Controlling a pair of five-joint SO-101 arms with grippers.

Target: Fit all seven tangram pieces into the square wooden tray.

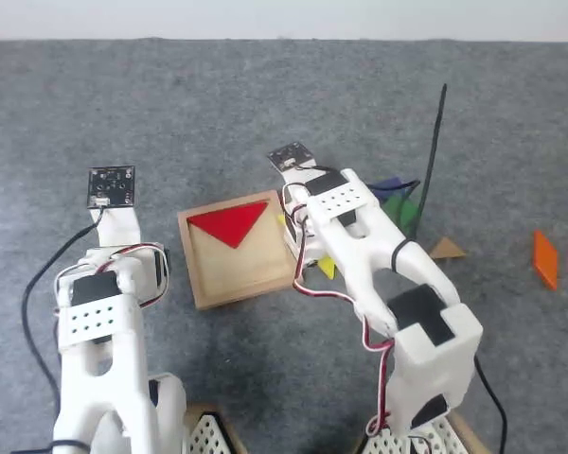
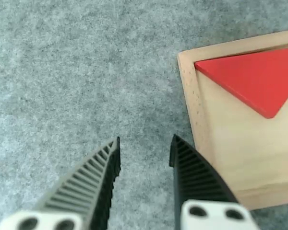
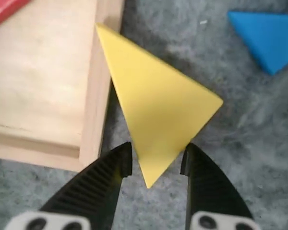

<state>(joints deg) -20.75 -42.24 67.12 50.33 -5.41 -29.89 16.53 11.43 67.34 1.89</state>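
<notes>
**Ana:** What's the right gripper [image 3: 157, 147] got?

**Ben:** The yellow triangle [image 3: 156, 105]. The jaws are closed on its narrowest corner, one pad against each slanting edge. The piece sits just outside the square wooden tray [image 3: 98, 96], beside the rim, with its far corner reaching over it. I can't quite tell whether that corner rests on the wood or hangs just above it.

**Ana:** A pinch on a tapering corner worries me.

**Ben:** Me too. Squeeze harder and the wedge may squirt out. I'd lift gently, only enough to clear the rim, and keep the piece level. Then I'd carry it inward and turn it so one straight edge meets the red triangle [image 1: 229, 224], which already lies against the tray's far side. I'd lower it flat, because a tilted piece will catch on the rim.

**Ana:** And the left gripper [image 2: 146, 139]?

**Ben:** Its jaws are apart with nothing between them. It hangs over the grey worktop [image 1: 170, 113], just beside the tray's corner. It could steady the tray if it slides.

**Ana:** How does the piece look?

**Ben:** It's thin, flat and plain yellow, with a smooth face and crisp points. The tray is pale wood with a raised rim. A blue triangle [image 3: 269, 38] lies nearby on the worktop.
</notes>
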